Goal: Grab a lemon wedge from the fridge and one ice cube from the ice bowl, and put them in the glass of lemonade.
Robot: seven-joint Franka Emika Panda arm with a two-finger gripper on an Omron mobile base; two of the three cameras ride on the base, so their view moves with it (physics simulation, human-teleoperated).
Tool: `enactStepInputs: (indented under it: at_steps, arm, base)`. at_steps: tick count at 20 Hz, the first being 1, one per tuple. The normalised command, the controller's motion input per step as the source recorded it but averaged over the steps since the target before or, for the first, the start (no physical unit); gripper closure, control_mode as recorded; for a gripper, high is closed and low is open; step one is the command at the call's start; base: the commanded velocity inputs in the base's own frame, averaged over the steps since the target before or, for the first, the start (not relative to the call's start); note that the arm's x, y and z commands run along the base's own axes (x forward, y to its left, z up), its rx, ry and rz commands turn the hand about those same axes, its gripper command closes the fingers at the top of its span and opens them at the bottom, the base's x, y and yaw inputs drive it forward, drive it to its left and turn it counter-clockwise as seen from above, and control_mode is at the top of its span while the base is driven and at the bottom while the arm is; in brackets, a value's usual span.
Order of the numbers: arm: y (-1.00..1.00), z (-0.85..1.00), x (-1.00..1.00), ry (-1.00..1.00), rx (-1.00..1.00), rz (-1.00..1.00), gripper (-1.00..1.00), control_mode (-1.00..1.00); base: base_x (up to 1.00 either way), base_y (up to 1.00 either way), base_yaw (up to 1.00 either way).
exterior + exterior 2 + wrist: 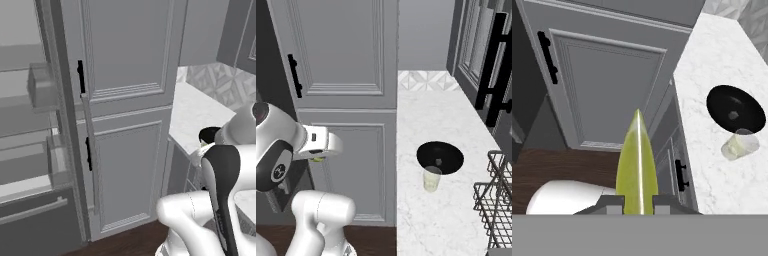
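On the marble counter (446, 125), the lemonade glass (431, 178) touches the ice bowl (440, 157); the gripper (637, 202) clamps the lemon wedge (637, 165).

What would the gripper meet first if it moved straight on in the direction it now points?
Probably the grey cabinet door below the counter. The gripper, shut on the lemon wedge, points at that door panel, left of the ice bowl and glass of lemonade. Depth is unclear.
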Motion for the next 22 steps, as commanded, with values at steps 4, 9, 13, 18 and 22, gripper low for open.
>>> enactStepInputs:
  at_steps: [4, 9, 13, 18, 22]
  arm:
    - [0.0, 0.0, 0.0, 0.0, 0.0, 0.0, 1.0, 1.0]
    - [0.0, 0.0, 0.0, 0.0, 0.0, 0.0, 1.0, 1.0]
    - [-0.04, 0.0, 0.0, -0.01, 0.0, -0.02, 1.0, -1.0]
    - [0.0, 0.0, 0.0, 0.0, 0.0, 0.0, 1.0, -1.0]
    - [0.0, 0.0, 0.0, 0.0, 0.0, 0.0, 1.0, -1.0]
  base:
    - [0.36, -0.61, -0.17]
    - [0.09, -0.7, -0.15]
    - [0.0, -0.25, -0.08]
    - [0.0, 0.0, 0.0]
    - [0.0, 0.0, 0.0]
